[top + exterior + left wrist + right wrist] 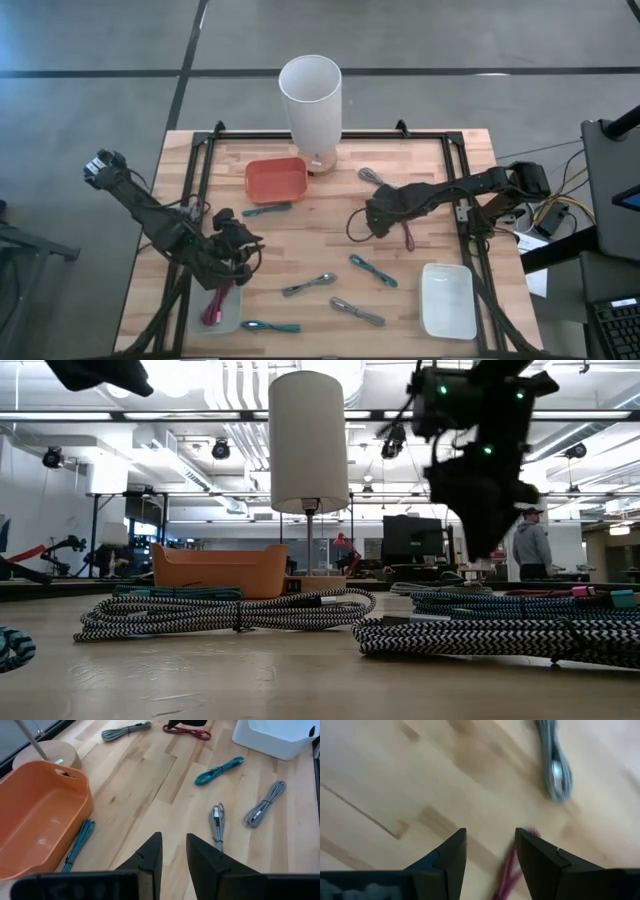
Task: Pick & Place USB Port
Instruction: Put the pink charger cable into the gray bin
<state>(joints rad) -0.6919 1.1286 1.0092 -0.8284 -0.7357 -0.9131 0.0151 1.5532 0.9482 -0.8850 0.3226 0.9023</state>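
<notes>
Several coiled USB cables lie on the wooden table. A magenta cable (pixel 408 238) lies flat right of centre. My right gripper (pixel 378 222) hovers over its end, pointing steeply down and open; in the right wrist view (pixel 490 855) the magenta cable (pixel 509 870) shows beneath the gap, with no touch to be seen. A grey cable (pixel 555 770) lies beyond it. My left gripper (pixel 238 245) is raised at the left, open with a narrow gap (pixel 173 855) and nothing in it. Another magenta cable (pixel 216 305) lies in a clear tray (pixel 230 322) at the near left.
An orange tray (pixel 276 178) and a white lamp (pixel 310 100) stand at the far middle, and a white tray (pixel 447 300) at the near right. Teal cables (pixel 267 210) (pixel 373 270) (pixel 270 326) and grey cables (pixel 308 285) (pixel 357 311) (pixel 372 176) are scattered between them.
</notes>
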